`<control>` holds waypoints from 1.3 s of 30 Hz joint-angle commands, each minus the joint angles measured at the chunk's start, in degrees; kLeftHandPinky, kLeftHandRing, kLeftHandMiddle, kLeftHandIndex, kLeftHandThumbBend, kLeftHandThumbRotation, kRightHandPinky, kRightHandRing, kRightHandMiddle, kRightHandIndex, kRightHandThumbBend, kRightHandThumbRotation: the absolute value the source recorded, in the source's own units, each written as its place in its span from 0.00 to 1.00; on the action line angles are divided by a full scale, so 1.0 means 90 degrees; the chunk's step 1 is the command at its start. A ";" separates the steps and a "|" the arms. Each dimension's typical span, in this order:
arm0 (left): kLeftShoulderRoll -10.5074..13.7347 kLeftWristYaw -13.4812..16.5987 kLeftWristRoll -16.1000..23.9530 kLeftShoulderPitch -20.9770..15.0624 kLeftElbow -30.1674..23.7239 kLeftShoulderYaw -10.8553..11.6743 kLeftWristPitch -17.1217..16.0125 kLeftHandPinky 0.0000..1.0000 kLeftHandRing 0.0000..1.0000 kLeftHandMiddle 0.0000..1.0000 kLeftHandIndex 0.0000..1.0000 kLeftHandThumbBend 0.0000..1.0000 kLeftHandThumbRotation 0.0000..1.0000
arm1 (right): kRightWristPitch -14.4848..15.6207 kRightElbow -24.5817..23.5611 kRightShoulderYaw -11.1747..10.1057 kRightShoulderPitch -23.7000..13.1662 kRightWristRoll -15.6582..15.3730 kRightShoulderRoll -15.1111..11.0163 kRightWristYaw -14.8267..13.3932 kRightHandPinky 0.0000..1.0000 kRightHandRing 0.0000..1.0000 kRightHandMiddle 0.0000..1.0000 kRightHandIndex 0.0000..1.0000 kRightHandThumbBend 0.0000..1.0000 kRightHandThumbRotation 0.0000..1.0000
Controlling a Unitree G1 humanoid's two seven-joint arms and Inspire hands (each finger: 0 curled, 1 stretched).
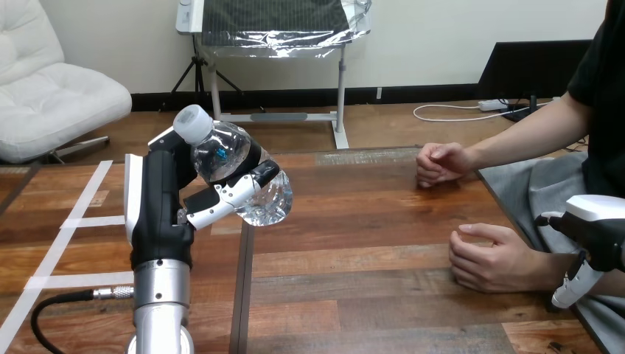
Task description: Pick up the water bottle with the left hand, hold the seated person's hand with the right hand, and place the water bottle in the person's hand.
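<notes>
From the remote desk, I hold one clear, crinkled plastic water bottle (pixel 225 155) with a round white cap, tilted above the plank-wood bench (pixel 354 243), my left hand (pixel 166 199) curled round its body. The person's two hands rest loosely curled on the bench, the farther hand (pixel 441 162) and the nearer hand (pixel 490 258). My right hand (pixel 593 234) sits at the nearer wrist, and it is open, not gripping.

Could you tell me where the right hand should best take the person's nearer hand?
Probably at the wrist, from the view's right: the person's nearer hand rests curled on the table, and the right hand is beside that wrist.
</notes>
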 commanded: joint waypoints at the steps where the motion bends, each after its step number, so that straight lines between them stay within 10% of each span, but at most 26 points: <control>1: 0.0066 0.0023 0.0017 -0.0413 -0.0181 0.0066 -0.0165 0.39 0.42 0.46 0.49 0.62 0.00 | 0.0027 -0.0089 0.0006 -0.0386 -0.0015 -0.0120 -0.0036 0.81 0.93 0.97 0.95 0.70 0.08; 39: 0.0108 0.0000 0.0018 -0.0416 -0.0212 0.0088 -0.0159 0.39 0.42 0.46 0.49 0.62 0.00 | -0.1035 0.1978 0.0617 -0.1273 0.0146 0.0132 -0.0441 0.73 0.84 0.91 0.89 0.69 0.00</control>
